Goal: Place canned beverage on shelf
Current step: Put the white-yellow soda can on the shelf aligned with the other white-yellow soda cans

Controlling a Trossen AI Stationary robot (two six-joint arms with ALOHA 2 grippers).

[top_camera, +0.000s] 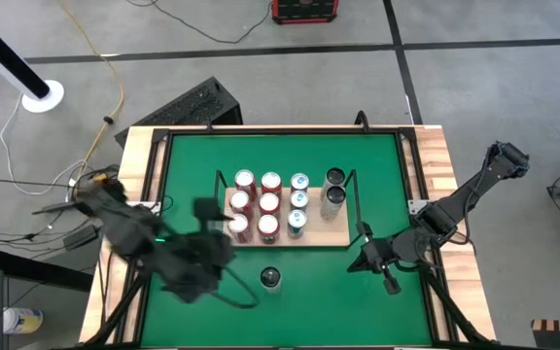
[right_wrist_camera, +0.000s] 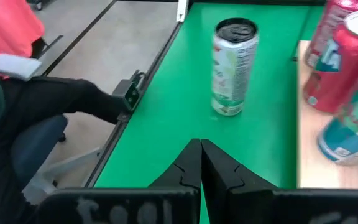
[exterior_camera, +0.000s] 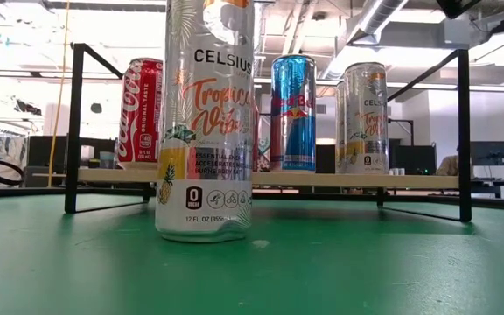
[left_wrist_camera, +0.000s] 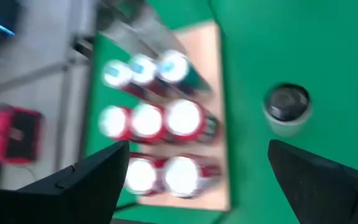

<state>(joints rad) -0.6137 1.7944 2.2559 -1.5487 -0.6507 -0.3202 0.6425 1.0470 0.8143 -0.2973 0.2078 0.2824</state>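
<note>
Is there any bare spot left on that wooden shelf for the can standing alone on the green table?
On the shelf, bare board shows in the near right corner, in front of the two silver cans. The left side is crowded with red cans and blue cans. The lone can has open green table around it.

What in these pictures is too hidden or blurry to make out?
- Low view: the Celsius can standing on the green table blocks the cans behind it on the shelf.
- Left wrist view: motion blur makes the labels of the shelf's cans unreadable.
- High view: the left end effector is a dark blur.
</note>
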